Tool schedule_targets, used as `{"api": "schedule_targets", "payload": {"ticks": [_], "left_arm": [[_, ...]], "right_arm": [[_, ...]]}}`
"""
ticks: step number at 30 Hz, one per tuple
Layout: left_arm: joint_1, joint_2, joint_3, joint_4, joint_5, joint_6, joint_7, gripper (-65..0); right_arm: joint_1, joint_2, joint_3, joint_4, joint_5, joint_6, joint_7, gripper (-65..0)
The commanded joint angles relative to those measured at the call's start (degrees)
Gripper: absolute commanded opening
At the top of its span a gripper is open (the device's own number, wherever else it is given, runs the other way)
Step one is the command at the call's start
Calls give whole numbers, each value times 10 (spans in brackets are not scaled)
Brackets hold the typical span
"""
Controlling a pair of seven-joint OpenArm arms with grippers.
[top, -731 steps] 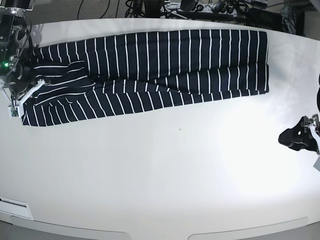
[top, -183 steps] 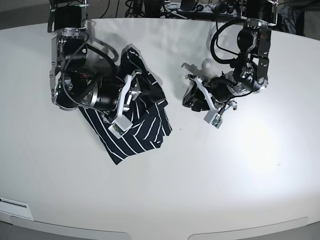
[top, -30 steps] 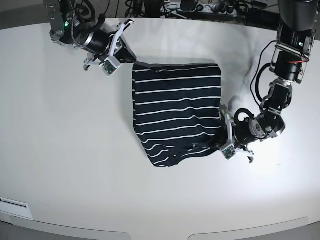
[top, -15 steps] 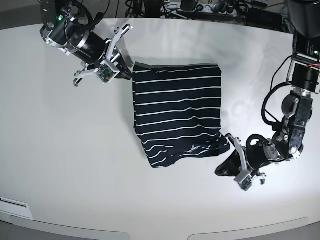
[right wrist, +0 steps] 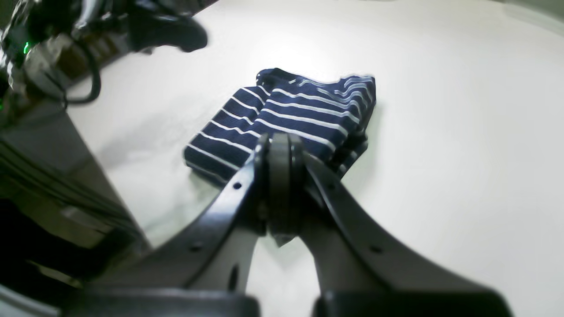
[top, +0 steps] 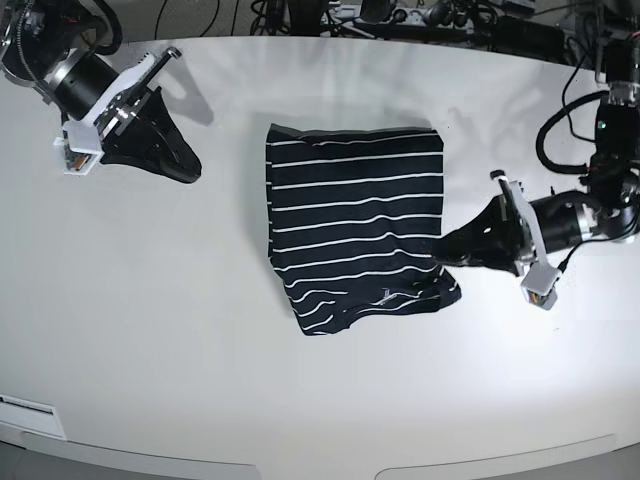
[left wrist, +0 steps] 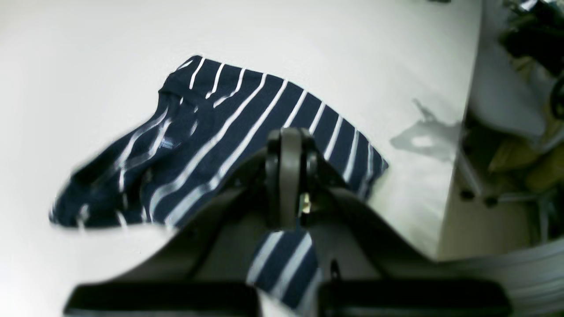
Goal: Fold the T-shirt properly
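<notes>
One garment lies on the white table: the T-shirt, dark navy with thin white stripes, folded into a rough rectangle a little above the middle of the tabletop in the base view. Its upper and right edges are fairly straight, while the lower edge slants and bunches, with a loose wrinkled flap at about five o'clock of the bundle. Two arms are in the room, one to each side of the cloth. The right gripper sits off at ten o'clock from the shirt, well apart from it, its black fingers pressed together and pointing toward the cloth with nothing between them; bare table separates the two. The left gripper comes in from three o'clock, its tip close beside the shirt's right edge near the lower corner; its jaws are also pressed together, and I cannot tell from the base view whether the tip touches the fabric. From the left wrist view the closed fingers overlap the striped cloth, and a strip of stripes shows below them, though the blur leaves it unclear if any is pinched. In the right wrist view the shirt lies beyond the closed tips, clear of them. Along the far edge, at twelve o'clock, a tangle of dark cables and equipment lines the table, none of it reaching the shirt.
</notes>
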Motion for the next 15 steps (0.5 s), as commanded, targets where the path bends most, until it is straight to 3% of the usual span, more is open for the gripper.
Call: {"api": "schedule_targets", "payload": {"ticks": [1,5,10,15], "left_arm": [[19,-7,-23,25,-26,-6,0,-650],[134,-7,-92,96,-36,-6,2,-650],[288,-7,-167,204,-37,-6,3,-650],[445,0,-231,311,-31,-6,12,-650]], "right_arm": [[-11,5,17,10,28,3,-7,-650],[-56,5,70,11,113,3,-65,-650],[-137,2,137,30,176,3,-118,-650],[-232,-7,187,30,176,3,-152,-650]]}}
